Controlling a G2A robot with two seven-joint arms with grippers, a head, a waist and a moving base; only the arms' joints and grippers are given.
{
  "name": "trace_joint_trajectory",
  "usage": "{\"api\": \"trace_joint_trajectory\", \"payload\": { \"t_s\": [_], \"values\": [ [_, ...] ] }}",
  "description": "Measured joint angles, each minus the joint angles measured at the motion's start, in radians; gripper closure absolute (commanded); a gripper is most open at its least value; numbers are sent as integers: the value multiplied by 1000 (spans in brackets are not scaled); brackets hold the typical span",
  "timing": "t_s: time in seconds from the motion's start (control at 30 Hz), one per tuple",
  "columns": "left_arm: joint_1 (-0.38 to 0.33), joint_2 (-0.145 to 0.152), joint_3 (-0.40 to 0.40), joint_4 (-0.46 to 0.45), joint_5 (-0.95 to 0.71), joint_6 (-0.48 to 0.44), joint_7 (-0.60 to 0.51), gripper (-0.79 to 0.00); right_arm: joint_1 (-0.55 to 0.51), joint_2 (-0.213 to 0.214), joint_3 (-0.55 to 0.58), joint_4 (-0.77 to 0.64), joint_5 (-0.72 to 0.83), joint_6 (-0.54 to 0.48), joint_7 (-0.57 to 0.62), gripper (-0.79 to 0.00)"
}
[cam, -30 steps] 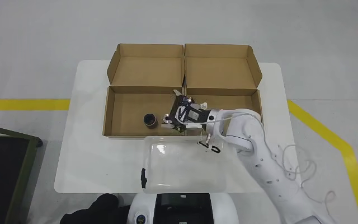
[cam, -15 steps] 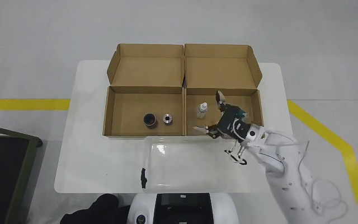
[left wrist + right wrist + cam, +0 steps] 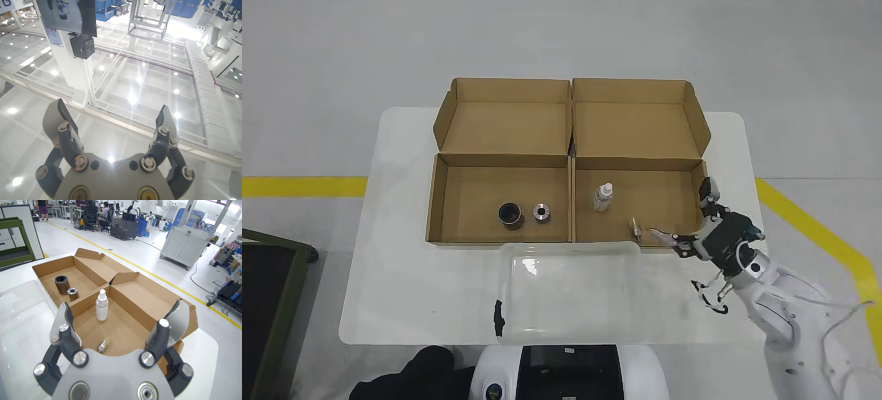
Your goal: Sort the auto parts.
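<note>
Hovering R gripper (image 3: pixel 687 215) beside R box (image 3: pixel 667 200), jaws apart, empty; L gripper (image 3: pixel 112 104) jaws apart too, empty.

A robotics lab hall: yellow floor line (image 3: pixel 302 186), metal-framed enclosure (image 3: pixel 185 245), desk chairs (image 3: pixel 90 220).

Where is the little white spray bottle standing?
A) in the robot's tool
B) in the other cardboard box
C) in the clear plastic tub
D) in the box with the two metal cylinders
B: the spray bottle stands upright in the cardboard box where a small metal fitting also lies, while the dark cylinder and silver cylinder sit in the neighbouring box.
</note>
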Motion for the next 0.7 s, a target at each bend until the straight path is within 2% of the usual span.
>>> {"api": "trace_joint_trajectory", "payload": {
  "t_s": [0.37,0.7],
  "values": [
    [0,0,0,0,0,0,0,-785,-133,11,121,-16,10,20,-60,-785],
    [0,0,0,0,0,0,0,-785,-158,14,143,-8,16,18,-89,-785]
  ]
}}
